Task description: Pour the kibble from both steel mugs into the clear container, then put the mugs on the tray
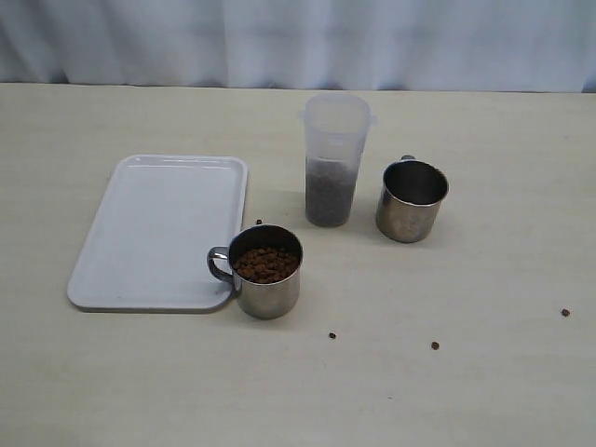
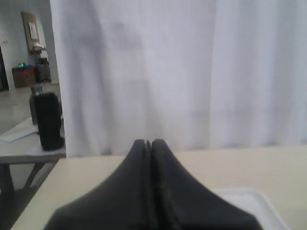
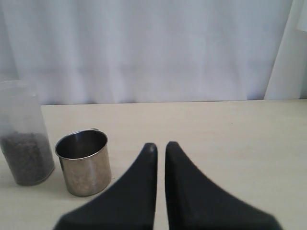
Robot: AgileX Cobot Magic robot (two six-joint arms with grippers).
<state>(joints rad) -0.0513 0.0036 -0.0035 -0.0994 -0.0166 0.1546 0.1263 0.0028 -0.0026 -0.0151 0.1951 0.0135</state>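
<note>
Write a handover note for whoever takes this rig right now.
Left gripper: shut, holding nothing. Right gripper: shut, holding nothing.
Clear container: partly filled with kibble.
The empty mug stands beside it; the full mug stands by the tray, which is bare.
A few stray pellets lie on the table.
Done: one mug apparently poured.
Left: pour the full mug, then put both mugs on the tray.

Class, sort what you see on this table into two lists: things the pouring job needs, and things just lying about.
Job: kibble-filled steel mug, other steel mug, clear container, tray.
Lying about: four stray pellets on the table; white curtain behind.
</note>
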